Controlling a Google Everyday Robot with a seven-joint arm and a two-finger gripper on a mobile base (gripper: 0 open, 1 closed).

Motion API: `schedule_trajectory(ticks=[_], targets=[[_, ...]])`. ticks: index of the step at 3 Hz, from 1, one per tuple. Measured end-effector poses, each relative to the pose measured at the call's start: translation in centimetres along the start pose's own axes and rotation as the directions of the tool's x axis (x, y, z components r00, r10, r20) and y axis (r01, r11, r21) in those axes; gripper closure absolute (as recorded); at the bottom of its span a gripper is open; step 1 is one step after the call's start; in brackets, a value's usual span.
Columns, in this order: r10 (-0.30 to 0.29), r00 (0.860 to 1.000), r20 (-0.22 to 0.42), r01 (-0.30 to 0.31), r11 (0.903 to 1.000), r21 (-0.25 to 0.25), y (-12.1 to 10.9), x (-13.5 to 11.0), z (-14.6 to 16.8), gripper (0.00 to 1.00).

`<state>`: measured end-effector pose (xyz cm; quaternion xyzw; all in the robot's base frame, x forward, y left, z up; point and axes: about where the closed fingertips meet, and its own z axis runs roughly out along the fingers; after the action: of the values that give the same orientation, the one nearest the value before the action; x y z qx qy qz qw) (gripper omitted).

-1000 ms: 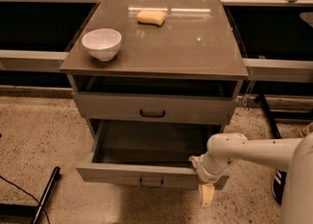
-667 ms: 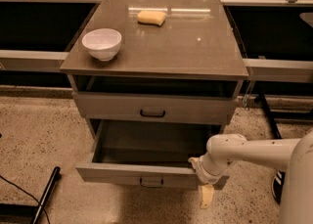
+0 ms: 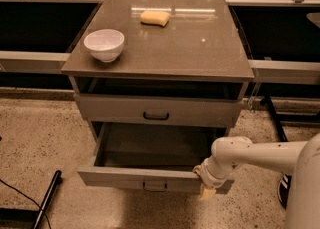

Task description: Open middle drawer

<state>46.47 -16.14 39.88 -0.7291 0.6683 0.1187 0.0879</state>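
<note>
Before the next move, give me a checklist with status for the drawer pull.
1. Middle drawer pulled out, inside visible: ok.
2. Gripper located at the right end of the drawer front, right of the pull handle, not on it: ok.
3. Gripper's hold on the drawer: cannot tell.
4. White bowl upright and yellow sponge flat on the cabinet top: ok.
5. Dark bar on the floor lies left of the drawer, apart from it: ok.
6. Anything below the open drawer: cannot tell, hidden.
</note>
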Motion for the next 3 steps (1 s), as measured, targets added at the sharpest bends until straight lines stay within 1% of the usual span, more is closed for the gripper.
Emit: schedule_trajectory(ticks=[1,2,3], targets=[[0.000,1.000,0.000,0.000,1.0000,0.000,0.0,0.0,0.0,0.43],[0.014,1.000,0.010,-0.013,0.9988,-0.048,0.0,0.0,0.7,0.21],[0.041,0.999,0.020,-0.039,0.9922,-0.119,0.4,0.2,1.4,0.00]])
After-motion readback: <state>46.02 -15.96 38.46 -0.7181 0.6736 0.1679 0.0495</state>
